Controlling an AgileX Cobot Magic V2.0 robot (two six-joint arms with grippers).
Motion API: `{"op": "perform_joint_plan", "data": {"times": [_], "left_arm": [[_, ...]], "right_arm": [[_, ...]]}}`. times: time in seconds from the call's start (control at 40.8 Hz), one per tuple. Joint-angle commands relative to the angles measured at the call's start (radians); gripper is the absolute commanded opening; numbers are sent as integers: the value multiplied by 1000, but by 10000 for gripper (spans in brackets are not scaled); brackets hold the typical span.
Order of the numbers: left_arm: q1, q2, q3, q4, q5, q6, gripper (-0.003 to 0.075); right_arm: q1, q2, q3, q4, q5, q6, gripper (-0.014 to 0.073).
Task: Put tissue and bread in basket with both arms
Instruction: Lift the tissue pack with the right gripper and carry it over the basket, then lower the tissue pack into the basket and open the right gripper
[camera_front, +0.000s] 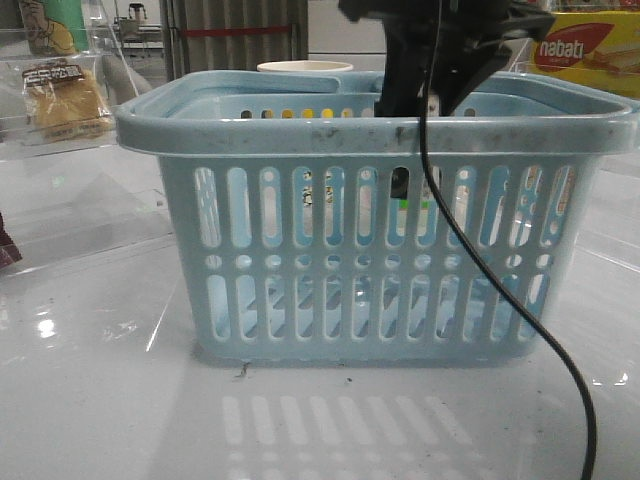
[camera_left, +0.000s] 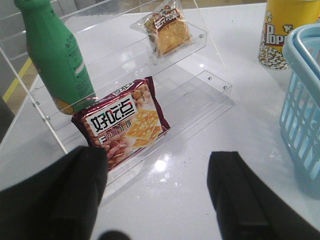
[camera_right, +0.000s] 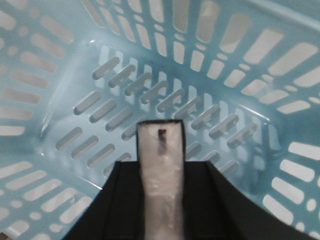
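**Right gripper inside basket with tissue clamped; left gripper apart above tabletop**

The basket (camera_front: 370, 240) is seen at the centre of the front view, standing on the white tabletop (camera_front: 100, 400). Dark scuff marks are noted along its thick rim. The right gripper (camera_front: 425, 85) is observed at the upper right of centre in that view, lowered past the rim into the basket, with a black cable (camera_front: 470, 250) hanging down in front of the basket's near wall.

In the right wrist view, the tissue (camera_right: 160, 170) is seen clamped between the black fingers (camera_right: 120, 205) of the right gripper (camera_right: 160, 215). The pack is held end-on, and a small black patch shows near its far end. The slotted floor and walls of the basket (camera_right: 75, 65) fill the rest of that frame. Contact between tissue and basket floor cannot be determined.

In the left wrist view, the left gripper (camera_left: 157, 195) is seen with its fingers (camera_left: 235, 200) well apart and nothing between them, above bare tabletop (camera_left: 170, 175). The bread (camera_left: 167, 31) is recorded at the upper centre of that frame, resting on a clear acrylic shelf (camera_left: 200, 37). A red snack packet (camera_left: 125, 122) leans below it, with a green bottle (camera_left: 55, 55) at the upper left. A yellow popcorn cup (camera_left: 282, 32) stands at the upper right, just beside the basket (camera_left: 302, 110).

In the front view, the bread (camera_front: 65, 100) lies at the upper left, well apart from the basket. A nabati box (camera_front: 590, 55) is seen at the upper right.
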Motion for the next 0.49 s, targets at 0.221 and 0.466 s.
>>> {"op": "perform_joint_plan", "data": {"times": [0.221, 0.466], "left_arm": [[-3, 9, -32, 0, -79, -3, 487], [-3, 9, -32, 0, -79, -3, 487]], "right_arm": [[0, -61, -26, -14, -54, -26, 384], [0, -138, -26, -75, -32, -30, 456]]}}
